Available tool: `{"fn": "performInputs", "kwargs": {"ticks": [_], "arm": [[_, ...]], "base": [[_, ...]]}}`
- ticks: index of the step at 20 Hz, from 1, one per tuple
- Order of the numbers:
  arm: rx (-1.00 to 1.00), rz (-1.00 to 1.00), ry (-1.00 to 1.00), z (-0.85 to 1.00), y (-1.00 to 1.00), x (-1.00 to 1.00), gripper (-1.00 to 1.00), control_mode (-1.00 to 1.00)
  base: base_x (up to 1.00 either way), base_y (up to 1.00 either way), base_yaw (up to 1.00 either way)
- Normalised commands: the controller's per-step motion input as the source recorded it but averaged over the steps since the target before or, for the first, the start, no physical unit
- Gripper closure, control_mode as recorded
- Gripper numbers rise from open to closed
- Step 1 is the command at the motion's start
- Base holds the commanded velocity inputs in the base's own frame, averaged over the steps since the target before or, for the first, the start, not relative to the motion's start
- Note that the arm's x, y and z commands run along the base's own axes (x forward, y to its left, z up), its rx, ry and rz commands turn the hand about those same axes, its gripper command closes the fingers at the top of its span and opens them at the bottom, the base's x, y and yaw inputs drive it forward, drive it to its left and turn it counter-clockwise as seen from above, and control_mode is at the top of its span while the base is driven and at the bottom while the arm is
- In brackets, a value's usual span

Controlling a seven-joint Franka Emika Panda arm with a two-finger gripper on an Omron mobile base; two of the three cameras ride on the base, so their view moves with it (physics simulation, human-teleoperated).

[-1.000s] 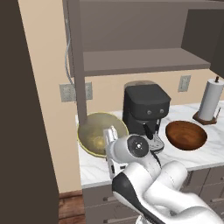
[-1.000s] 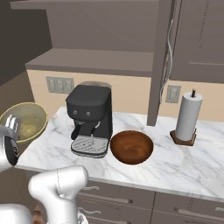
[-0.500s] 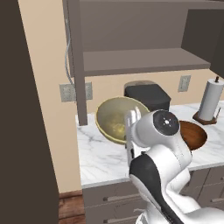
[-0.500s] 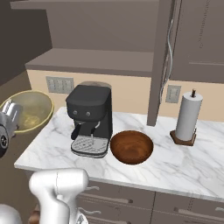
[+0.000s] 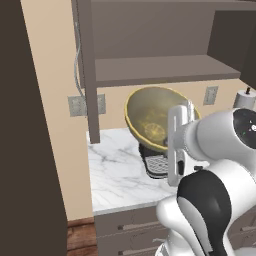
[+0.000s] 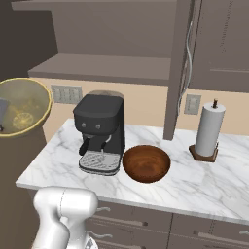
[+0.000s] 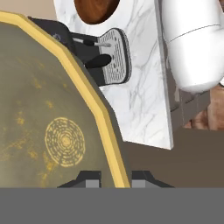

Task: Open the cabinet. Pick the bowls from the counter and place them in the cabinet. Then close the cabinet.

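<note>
The pale olive-yellow bowl hangs in the air above the counter, tipped on its side in front of the open cabinet. My gripper is shut on the bowl's right rim. In the hand view my gripper has the yellow rim between its tips, and the bowl covers the left half. From the right base the held bowl is at the far left. The reddish-brown bowl sits on the counter, right of the coffee machine. Both doors stand open, showing the cabinet shelf.
A black coffee machine stands on the counter below the held bowl. A paper towel roll is at the back right. The open door with its curved handle hangs over the counter. Grey drawers run beneath.
The olive-yellow bowl has risen from counter height to just below the shelf, tipping further onto its side. My arm has swung up and right with it. The brown bowl has not moved.
</note>
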Motion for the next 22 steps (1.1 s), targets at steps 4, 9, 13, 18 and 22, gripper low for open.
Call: {"fn": "performInputs", "kwargs": {"ticks": [4, 9, 13, 18, 22], "arm": [[0.01, 0.00, -0.09, 0.73, -0.05, -0.33, 1.00, -1.00], [0.04, 0.00, -0.06, 0.80, -0.34, -0.02, 1.00, -1.00], [0.04, 0.00, -0.06, 0.76, -0.39, 0.00, 1.00, -1.00], [0.00, -0.01, -0.17, 0.51, -0.19, 0.01, 1.00, -1.00], [-0.03, -0.02, -0.23, 0.35, 0.00, 0.17, 1.00, -1.00]], "base": [[0.00, 0.00, 0.00], [0.00, 0.00, 0.00], [0.00, 0.00, 0.00], [0.00, 0.00, 0.00], [0.00, 0.00, 0.00]]}}
